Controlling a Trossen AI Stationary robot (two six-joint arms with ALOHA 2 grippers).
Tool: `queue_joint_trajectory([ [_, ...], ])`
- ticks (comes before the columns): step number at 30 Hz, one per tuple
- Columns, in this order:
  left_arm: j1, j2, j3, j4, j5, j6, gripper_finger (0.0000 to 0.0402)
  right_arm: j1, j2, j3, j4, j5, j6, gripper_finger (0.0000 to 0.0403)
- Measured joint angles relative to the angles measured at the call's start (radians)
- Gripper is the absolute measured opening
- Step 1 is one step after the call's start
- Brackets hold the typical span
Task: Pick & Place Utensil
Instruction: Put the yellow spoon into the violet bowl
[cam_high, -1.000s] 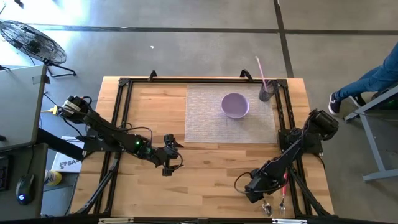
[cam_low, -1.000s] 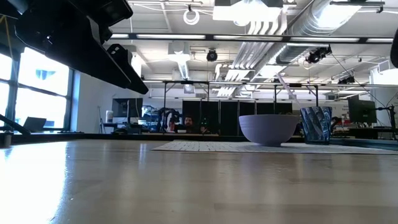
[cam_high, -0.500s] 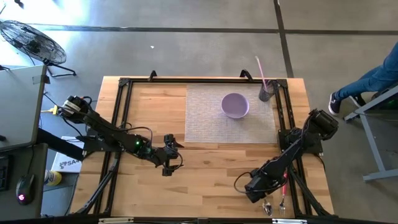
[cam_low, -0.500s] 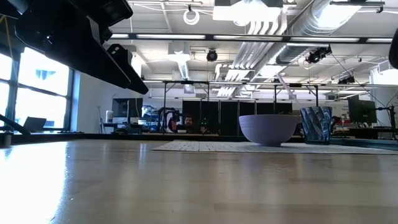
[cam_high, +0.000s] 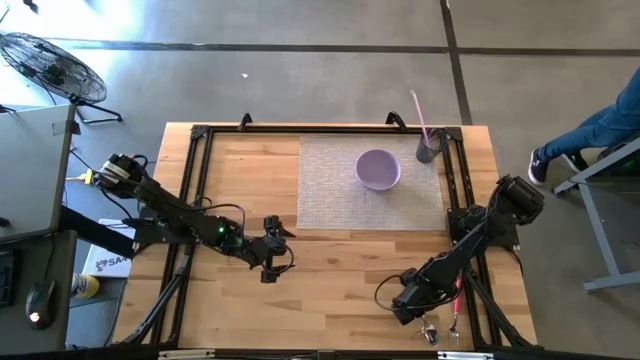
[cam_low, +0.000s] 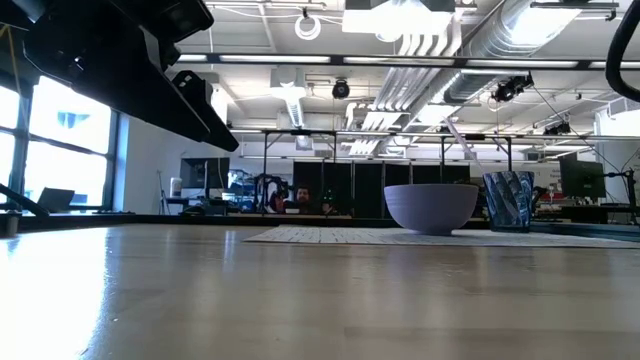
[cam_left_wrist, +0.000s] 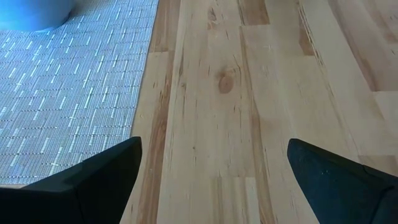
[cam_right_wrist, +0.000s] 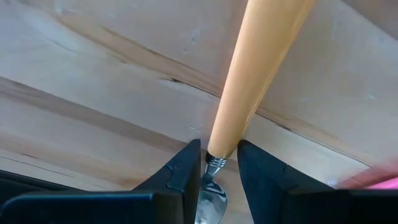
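Right wrist view: right claw (cam_right_wrist: 217, 163) clamped around orange-handled spoon (cam_right_wrist: 258, 68).

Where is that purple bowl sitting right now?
In the high view the purple bowl sits on the grey woven placemat at the table's far side, right of centre, just left of the dark cup holding a pink utensil.

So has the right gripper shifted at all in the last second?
Yes, slightly. In the high view the right gripper has drawn back from the table's front edge, toward the placemat, closed on the orange-handled utensil.
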Motion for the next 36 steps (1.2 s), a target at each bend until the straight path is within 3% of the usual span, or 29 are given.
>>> queue_joint_trajectory([
  [5, 0.000, 0.000, 0.000, 0.000, 0.001, 0.000, 0.0397, 0.000, -0.001, 0.005, -0.013, 0.025, 0.001, 0.0099],
  [11, 0.000, 0.000, 0.000, 0.000, 0.001, 0.000, 0.0397, 0.001, -0.001, 0.030, -0.049, 0.128, 0.018, 0.0099],
  [19, 0.000, 0.000, 0.000, 0.000, 0.001, 0.000, 0.0397, 0.028, -0.001, 0.031, -0.047, 0.114, 0.051, 0.0099],
  [32, 0.000, 0.000, 0.000, 0.000, 0.001, 0.000, 0.0397, 0.091, -0.002, 0.033, -0.068, 0.194, 0.053, 0.0097],
  [36, 0.000, 0.000, 0.000, 0.000, 0.001, 0.000, 0.0397, 0.091, -0.002, 0.033, -0.077, 0.201, 0.038, 0.0079],
])
